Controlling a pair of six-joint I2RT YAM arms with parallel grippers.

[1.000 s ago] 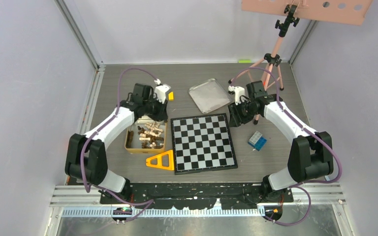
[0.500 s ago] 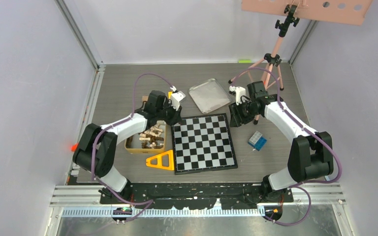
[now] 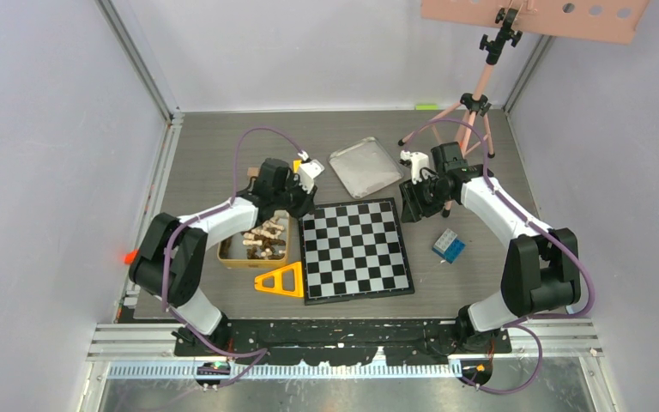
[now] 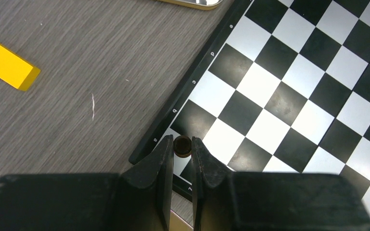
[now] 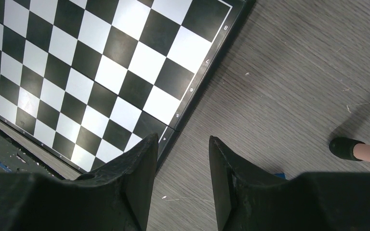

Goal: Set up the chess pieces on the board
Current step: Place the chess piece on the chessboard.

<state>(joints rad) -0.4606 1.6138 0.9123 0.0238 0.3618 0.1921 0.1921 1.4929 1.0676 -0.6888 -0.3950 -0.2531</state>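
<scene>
Your left arm has swung off the tin and across to the upper-left corner of the board in the top view. In its wrist view, the left gripper is pinched narrow on a dark piece, low centre of the frame, over the corner squares. I judge the first placement is at hand, as the board is otherwise bare. Your right gripper hangs half-spread and empty by the board's right edge, unmoved. Left of the board, the tin holds the heaped pieces. Farther up, the lid lies empty.
</scene>
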